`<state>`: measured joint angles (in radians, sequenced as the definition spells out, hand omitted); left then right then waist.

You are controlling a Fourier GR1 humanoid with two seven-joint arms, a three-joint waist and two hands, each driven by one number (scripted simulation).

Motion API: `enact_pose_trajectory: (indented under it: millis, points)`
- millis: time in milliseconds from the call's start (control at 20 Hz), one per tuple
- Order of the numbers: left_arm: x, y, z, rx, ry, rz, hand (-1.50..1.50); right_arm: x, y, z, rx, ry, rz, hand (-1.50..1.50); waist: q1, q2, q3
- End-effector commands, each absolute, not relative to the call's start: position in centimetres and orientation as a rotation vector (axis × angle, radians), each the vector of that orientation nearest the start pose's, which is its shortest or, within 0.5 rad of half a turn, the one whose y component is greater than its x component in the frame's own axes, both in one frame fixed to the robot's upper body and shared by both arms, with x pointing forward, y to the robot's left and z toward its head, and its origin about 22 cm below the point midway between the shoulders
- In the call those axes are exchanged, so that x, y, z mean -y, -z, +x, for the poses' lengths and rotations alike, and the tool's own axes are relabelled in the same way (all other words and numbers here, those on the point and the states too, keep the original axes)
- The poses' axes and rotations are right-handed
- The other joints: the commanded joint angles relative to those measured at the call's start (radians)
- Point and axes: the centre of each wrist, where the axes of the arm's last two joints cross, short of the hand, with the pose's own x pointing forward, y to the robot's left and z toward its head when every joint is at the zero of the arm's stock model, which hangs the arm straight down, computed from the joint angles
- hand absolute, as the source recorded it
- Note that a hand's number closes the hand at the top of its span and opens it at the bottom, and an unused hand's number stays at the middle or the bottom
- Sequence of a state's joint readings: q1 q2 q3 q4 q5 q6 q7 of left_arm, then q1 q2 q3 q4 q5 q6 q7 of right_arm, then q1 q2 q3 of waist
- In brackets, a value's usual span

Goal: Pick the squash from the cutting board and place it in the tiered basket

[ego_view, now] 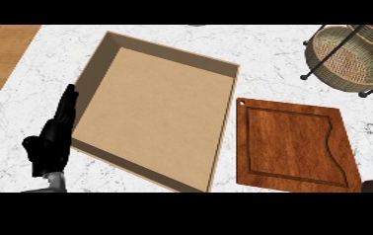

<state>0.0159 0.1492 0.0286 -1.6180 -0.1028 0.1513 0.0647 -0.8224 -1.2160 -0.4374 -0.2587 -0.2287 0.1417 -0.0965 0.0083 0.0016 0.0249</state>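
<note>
The wooden cutting board (pixel 295 145) lies at the right of the marble counter with nothing on it. No squash shows anywhere in the view. The wicker tiered basket (pixel 339 56) on its black wire frame stands at the far right, cut by the view's edge; its visible bowl looks bare. My left hand (pixel 53 142) rests open at the left, fingers up, beside the tan box. A small dark patch (pixel 367 185) at the lower right corner may be part of my right hand; too little shows to say more.
A large shallow tan box (pixel 157 113) with low walls fills the counter's middle, between my left hand and the board. A strip of wooden surface (pixel 13 46) shows at the far left beyond the counter's edge.
</note>
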Motion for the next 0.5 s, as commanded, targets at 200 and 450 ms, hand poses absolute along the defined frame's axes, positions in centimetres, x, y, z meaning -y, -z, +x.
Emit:
enact_pose_trajectory:
  millis: [200, 450]
  points:
    - [-26.2, 2.7, 21.1, 1.331, -0.008, 0.263, 0.0, 64.3, -27.8, 17.6, 1.541, 0.421, -0.781, -1.5, -0.032, 0.017, -0.014]
    - [-25.5, 2.5, 21.0, 1.327, -0.014, 0.268, 0.0, 65.3, -27.1, 15.1, 1.576, 0.37, -0.722, -1.5, -0.054, 0.016, -0.011]
